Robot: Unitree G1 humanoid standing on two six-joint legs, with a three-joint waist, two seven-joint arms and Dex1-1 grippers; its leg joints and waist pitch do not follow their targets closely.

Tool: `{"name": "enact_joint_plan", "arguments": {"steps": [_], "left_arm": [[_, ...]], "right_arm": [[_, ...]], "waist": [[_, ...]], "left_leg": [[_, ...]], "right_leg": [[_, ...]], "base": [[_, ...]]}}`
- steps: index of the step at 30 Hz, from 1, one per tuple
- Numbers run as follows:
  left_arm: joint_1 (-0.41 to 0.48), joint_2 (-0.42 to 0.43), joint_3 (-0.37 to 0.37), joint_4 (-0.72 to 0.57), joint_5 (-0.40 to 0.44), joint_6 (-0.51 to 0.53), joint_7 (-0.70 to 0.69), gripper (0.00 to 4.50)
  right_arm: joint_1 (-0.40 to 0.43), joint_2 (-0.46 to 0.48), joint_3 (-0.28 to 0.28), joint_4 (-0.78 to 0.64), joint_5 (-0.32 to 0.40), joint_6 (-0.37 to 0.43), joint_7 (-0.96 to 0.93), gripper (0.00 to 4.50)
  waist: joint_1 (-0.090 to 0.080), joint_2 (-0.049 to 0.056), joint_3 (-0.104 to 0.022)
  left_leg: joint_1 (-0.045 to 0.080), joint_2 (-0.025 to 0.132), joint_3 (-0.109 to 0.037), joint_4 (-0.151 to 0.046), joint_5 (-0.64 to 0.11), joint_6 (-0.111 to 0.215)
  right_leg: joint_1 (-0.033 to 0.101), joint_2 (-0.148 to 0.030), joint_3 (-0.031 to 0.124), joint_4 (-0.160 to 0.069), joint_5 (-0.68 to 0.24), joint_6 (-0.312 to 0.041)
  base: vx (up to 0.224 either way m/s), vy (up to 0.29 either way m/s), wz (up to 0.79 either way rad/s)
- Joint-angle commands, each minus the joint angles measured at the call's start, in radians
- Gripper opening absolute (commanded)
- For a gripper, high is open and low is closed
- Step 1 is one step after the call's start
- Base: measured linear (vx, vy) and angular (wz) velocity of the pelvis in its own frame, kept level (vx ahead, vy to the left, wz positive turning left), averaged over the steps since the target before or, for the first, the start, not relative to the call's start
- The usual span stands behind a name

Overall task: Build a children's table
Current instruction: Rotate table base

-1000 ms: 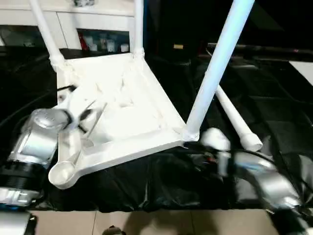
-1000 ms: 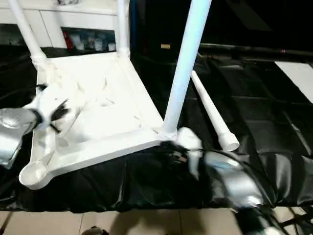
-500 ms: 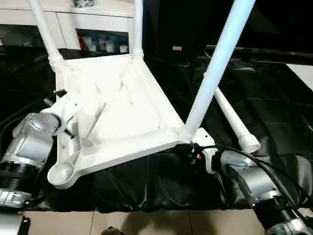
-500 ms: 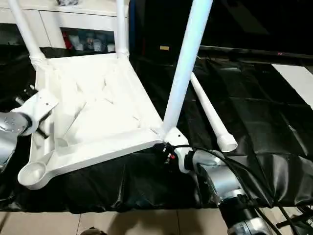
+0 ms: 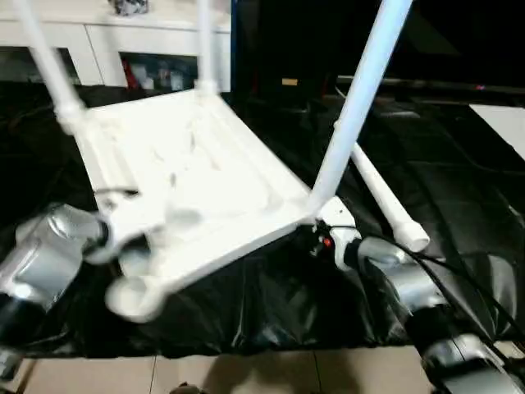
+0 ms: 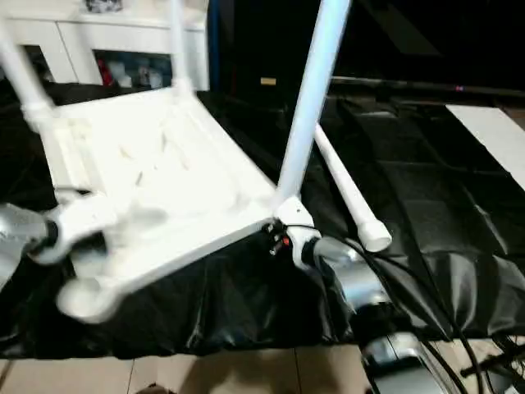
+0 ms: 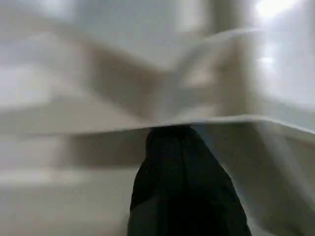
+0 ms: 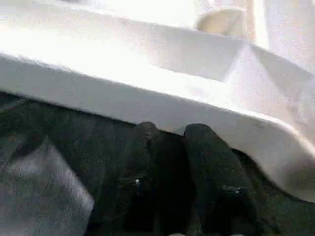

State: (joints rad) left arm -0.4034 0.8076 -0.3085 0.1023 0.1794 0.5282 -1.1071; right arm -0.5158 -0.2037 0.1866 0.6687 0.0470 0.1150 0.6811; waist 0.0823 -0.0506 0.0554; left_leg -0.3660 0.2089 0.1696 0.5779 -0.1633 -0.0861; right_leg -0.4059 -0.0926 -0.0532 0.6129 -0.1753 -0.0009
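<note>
The children's table lies upside down on the black sheet, its white ribbed top point(image 5: 197, 172) tilted. Three white legs stand in corner sockets: near right point(image 5: 353, 107), far left point(image 5: 49, 66) and far right point(image 5: 203, 49). The near left socket point(image 5: 131, 300) is empty. Another leg point(image 5: 381, 197) lies loose on the sheet, right of the top. My left gripper point(image 5: 123, 238) is at the top's near left edge; in the left wrist view it point(image 7: 172, 135) is shut, its tip against a white rim. My right gripper point(image 8: 170, 130) sits at the near right corner, fingers slightly apart under the rim with nothing between them.
A crinkled black sheet point(image 5: 459, 164) covers the work surface. A white cabinet point(image 5: 107, 33) with small items on a shelf stands at the back left. Tiled floor point(image 5: 246, 373) shows along the near edge. Black cables run along my right forearm point(image 5: 410, 287).
My right arm has come up to the top's near right corner. My left gripper has moved from over the ribs to the near left edge. The top's near edge now slants more steeply.
</note>
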Motion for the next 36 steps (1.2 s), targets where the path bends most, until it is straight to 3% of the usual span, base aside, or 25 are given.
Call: {"name": "enact_joint_plan", "arguments": {"steps": [1, 7, 13, 19, 20, 21, 23, 24, 25, 26, 28, 29, 30, 35, 36], "left_arm": [[0.026, -0.014, -0.054, -0.039, -0.049, 0.026, -0.069, 0.00], [0.045, -0.068, -0.067, -0.186, -0.143, 0.099, -0.135, 0.00], [0.023, -0.153, -0.099, -0.215, -0.155, 0.135, -0.105, 0.00], [-0.056, -0.305, -0.100, -0.023, -0.058, 0.030, 0.104, 0.00], [-0.056, -0.305, -0.100, -0.023, -0.058, 0.030, 0.104, 0.00], [-0.083, -0.356, -0.086, 0.048, -0.044, -0.019, 0.188, 0.00], [-0.102, -0.385, -0.078, 0.092, -0.032, -0.045, 0.245, 0.00], [-0.119, -0.412, -0.071, 0.132, -0.024, -0.065, 0.296, 0.00], [-0.137, -0.439, -0.064, 0.174, -0.013, -0.084, 0.351, 0.00], [-0.141, -0.443, -0.065, 0.183, -0.011, -0.088, 0.358, 0.00], [-0.152, -0.457, -0.062, 0.209, -0.009, -0.101, 0.382, 0.00], [-0.158, -0.463, -0.058, 0.224, -0.006, -0.109, 0.399, 0.00], [-0.159, -0.465, -0.056, 0.226, -0.006, -0.114, 0.400, 0.00], [-0.144, -0.495, -0.014, 0.181, -0.047, -0.166, 0.398, 0.00], [-0.136, -0.511, 0.009, 0.161, -0.078, -0.157, 0.402, 0.33]], "right_arm": [[-0.030, 0.019, -0.003, 0.009, 0.009, -0.037, -0.011, 0.71], [-0.083, 0.065, 0.000, 0.112, -0.010, -0.106, -0.012, 0.26], [-0.098, 0.096, 0.009, 0.147, -0.017, -0.140, -0.006, 0.03], [-0.115, 0.108, -0.009, 0.190, -0.027, -0.172, -0.033, 0.03], [-0.115, 0.108, -0.009, 0.190, -0.027, -0.172, -0.033, 0.03], [-0.115, 0.100, -0.022, 0.186, -0.024, -0.171, -0.037, 0.03], [-0.113, 0.090, -0.030, 0.182, -0.024, -0.171, -0.043, 0.03], [-0.107, 0.078, -0.041, 0.173, -0.022, -0.171, -0.052, 0.03], [-0.098, 0.063, -0.060, 0.155, -0.015, -0.164, -0.070, 0.03], [-0.094, 0.058, -0.066, 0.147, -0.012, -0.156, -0.074, 0.03], [-0.079, 0.040, -0.088, 0.109, 0.004, -0.121, -0.083, 0.03], [-0.068, 0.031, -0.102, 0.080, 0.009, -0.105, -0.099, 0.03], [-0.055, 0.021, -0.115, 0.048, 0.011, -0.083, -0.118, 0.03], [0.009, -0.022, -0.163, -0.098, 0.040, 0.004, -0.139, 0.03], [0.023, -0.030, -0.177, -0.127, 0.042, 0.023, -0.158, 0.29]], "waist": [[-0.003, 0.021, -0.060], [-0.018, 0.021, -0.062], [-0.032, 0.016, -0.063], [-0.038, 0.013, -0.060], [-0.035, 0.013, -0.061], [-0.038, 0.013, -0.060], [-0.035, 0.012, -0.063], [-0.033, 0.013, -0.064], [-0.032, 0.017, -0.065], [-0.031, 0.012, -0.066], [-0.023, 0.013, -0.069], [-0.020, 0.018, -0.069], [-0.017, 0.015, -0.069], [-0.012, 0.017, -0.069], [-0.011, 0.026, -0.070]], "left_leg": [[0.016, 0.013, 0.002, -0.076, -0.325, -0.040], [0.010, 0.012, 0.003, -0.076, -0.293, -0.041], [0.004, 0.009, 0.005, -0.071, -0.260, -0.020], [0.006, 0.010, 0.004, -0.070, -0.303, -0.014], [0.011, 0.010, 0.005, -0.068, -0.313, -0.017], [0.003, 0.008, 0.003, -0.070, -0.306, -0.014], [0.008, 0.010, 0.003, -0.068, -0.308, -0.012], [0.004, 0.009, 0.003, -0.069, -0.299, -0.009], [0.006, 0.008, 0.003, -0.067, -0.293, -0.009], [0.006, 0.008, 0.005, -0.065, -0.283, -0.003], [0.004, 0.008, 0.004, -0.064, -0.254, 0.005], [0.004, 0.008, 0.003, -0.065, -0.240, 0.006], [0.005, 0.008, 0.005, -0.063, -0.231, 0.007], [0.005, 0.008, 0.006, -0.064, -0.232, 0.009], [0.005, 0.008, 0.003, -0.065, -0.243, 0.005]], "right_leg": [[0.033, -0.035, 0.034, -0.067, -0.254, -0.203], [0.040, -0.034, 0.034, -0.062, -0.217, -0.217], [0.046, -0.033, 0.034, -0.060, -0.191, -0.223], [0.043, -0.032, 0.034, -0.073, -0.268, -0.200], [0.039, -0.033, 0.035, -0.075, -0.286, -0.195], [0.044, -0.031, 0.034, -0.076, -0.292, -0.187], [0.041, -0.031, 0.034, -0.076, -0.278, -0.184], [0.044, -0.031, 0.033, -0.075, -0.271, -0.183], [0.042, -0.030, 0.033, -0.074, -0.258, -0.185], [0.044, -0.029, 0.034, -0.074, -0.234, -0.187], [0.047, -0.030, 0.033, -0.069, -0.199, -0.190], [0.048, -0.029, 0.032, -0.066, -0.176, -0.195], [0.048, -0.028, 0.032, -0.067, -0.157, -0.197], [0.052, -0.028, 0.031, -0.068, -0.136, -0.202], [0.053, -0.029, 0.030, -0.066, -0.149, -0.202]], "base": [[0.000, 0.000, 0.00], [0.000, 0.000, 0.00], [0.000, 0.000, 0.00], [0.000, 0.000, 0.00], [0.000, 0.000, 0.00], [0.000, 0.000, 0.00], [0.000, 0.000, 0.00], [0.000, 0.000, 0.00], [0.000, 0.000, 0.00], [0.000, 0.000, 0.00], [0.000, 0.000, 0.00], [0.000, 0.000, 0.00], [0.000, 0.000, 0.00], [0.000, 0.000, 0.00], [0.000, 0.000, 0.00]]}}
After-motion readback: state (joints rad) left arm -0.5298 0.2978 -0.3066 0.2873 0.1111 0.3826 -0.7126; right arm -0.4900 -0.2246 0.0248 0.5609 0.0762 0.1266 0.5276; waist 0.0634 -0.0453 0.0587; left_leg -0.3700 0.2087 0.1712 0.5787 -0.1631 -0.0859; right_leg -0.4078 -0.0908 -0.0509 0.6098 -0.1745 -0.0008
